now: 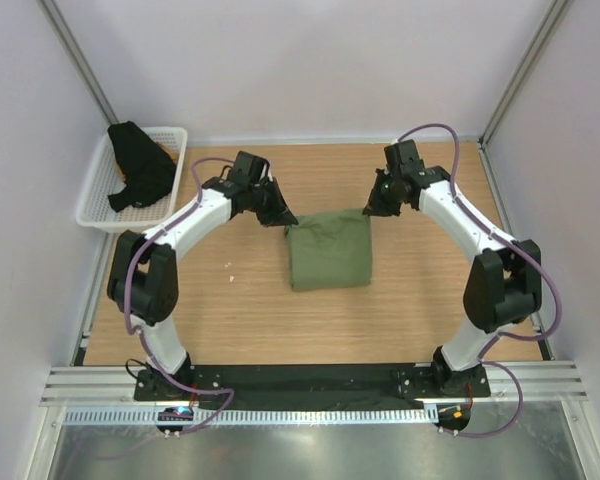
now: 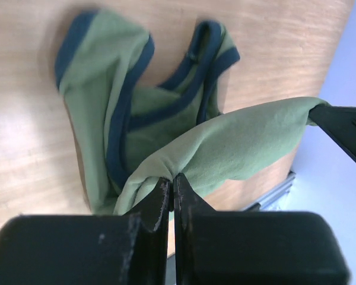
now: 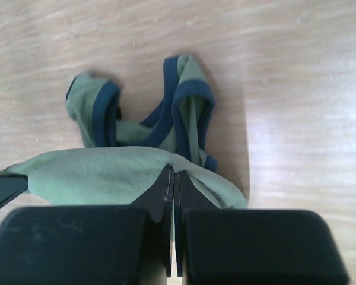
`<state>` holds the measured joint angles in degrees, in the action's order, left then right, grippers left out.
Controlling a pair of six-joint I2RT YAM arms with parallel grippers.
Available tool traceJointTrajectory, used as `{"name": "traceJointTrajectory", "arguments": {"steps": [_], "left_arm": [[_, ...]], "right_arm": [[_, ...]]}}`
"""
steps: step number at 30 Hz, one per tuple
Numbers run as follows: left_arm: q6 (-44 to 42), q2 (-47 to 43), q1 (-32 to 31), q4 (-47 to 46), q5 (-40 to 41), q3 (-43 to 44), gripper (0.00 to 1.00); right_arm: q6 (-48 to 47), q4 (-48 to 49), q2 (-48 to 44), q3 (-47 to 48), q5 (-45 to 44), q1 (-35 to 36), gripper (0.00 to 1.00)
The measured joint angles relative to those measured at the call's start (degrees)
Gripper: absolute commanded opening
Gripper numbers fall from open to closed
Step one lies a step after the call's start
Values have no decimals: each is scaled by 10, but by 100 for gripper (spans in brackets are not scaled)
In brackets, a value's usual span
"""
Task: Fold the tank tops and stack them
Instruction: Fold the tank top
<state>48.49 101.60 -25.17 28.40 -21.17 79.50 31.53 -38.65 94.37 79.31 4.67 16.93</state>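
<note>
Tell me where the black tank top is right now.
In the top view, the black tank top lies bunched in the white mesh basket at the table's far left corner.

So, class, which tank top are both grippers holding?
The olive green top, pinched by the left gripper and right gripper; the black top lies in the basket.

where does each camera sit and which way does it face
top external: above, behind the bases, facing down; both arms, olive green tank top, black tank top in white mesh basket.
left wrist: on left arm, facing along left gripper, shut on olive cloth.
right wrist: same for right gripper.
shared: both wrist views show its navy-trimmed straps.
</note>
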Motion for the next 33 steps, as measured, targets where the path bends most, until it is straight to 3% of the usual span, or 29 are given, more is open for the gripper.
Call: {"name": "traceJointTrajectory", "arguments": {"steps": [7,20,21,23,24,25,26,27,28,31,32,33], "left_arm": [[-21,87,22,11,-1,72,0],[-21,107,55,-8,-12,39,0],[-20,103,57,-12,-15,32,0],[-17,96,61,-19,-18,24,1],[-15,92,65,-24,-19,18,5],[-13,89,69,-29,-20,12,14],[-11,88,74,-33,-20,6,34],[-11,87,79,-36,-18,-1,40],[-11,87,83,-38,-18,-6,50],[-10,84,93,-45,-1,-31,62],[-10,80,94,-46,7,-42,73],[-13,72,95,-47,15,-54,75]], "right_arm": [[-10,27,104,66,35,-25,1],[-10,95,198,118,96,-25,2],[-10,99,199,121,98,-25,3],[-9,103,207,134,103,-25,17],[-8,109,214,142,105,-25,28],[-8,116,221,151,105,-24,48],[-7,122,228,157,104,-24,53],[-11,128,234,160,100,-25,61],[-13,131,236,160,97,-25,64],[-18,153,229,137,87,-26,72],[-19,164,221,118,85,-26,72],[-22,173,209,97,81,-26,72]]}}
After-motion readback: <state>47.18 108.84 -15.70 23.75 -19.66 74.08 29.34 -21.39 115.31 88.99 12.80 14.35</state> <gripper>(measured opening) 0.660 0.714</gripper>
